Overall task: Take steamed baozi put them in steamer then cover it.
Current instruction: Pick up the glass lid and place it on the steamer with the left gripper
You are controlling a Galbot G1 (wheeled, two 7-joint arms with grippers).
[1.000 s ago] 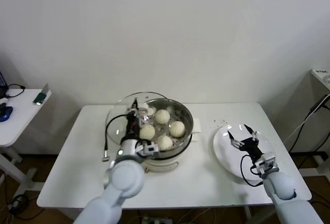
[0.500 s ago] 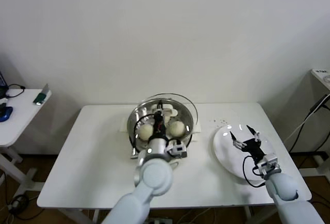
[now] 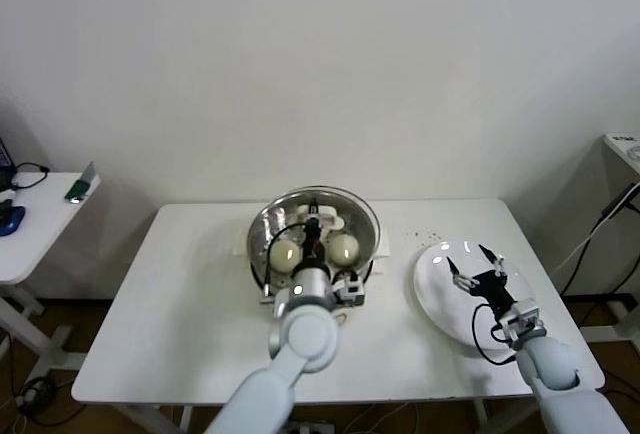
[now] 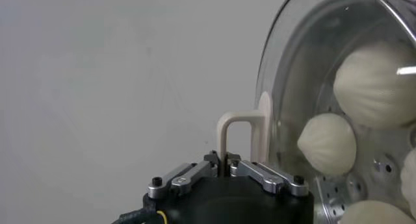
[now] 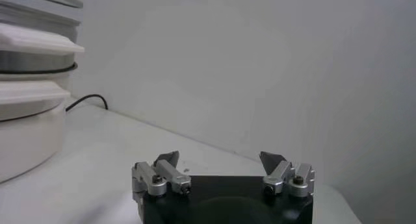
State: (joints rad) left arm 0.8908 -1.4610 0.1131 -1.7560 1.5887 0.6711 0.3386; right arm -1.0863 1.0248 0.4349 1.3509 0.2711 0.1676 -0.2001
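Gripping the cover (image 3: 318,216) by its handle (image 4: 242,136), the left gripper (image 4: 228,167) holds it over the steamer (image 3: 262,254) to close in the baozi (image 3: 343,247); whether it is fully seated is unclear. Right gripper (image 3: 481,276) idles spread above the plate (image 3: 432,289).

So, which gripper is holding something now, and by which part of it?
The left gripper holds the cover by its bar handle; the right gripper holds nothing.

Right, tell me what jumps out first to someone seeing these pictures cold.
The steamer at the table's middle, baozi showing through the glass cover over it. The left hand is shut on the cover's handle. To the right, the open right hand hovers over a white plate.
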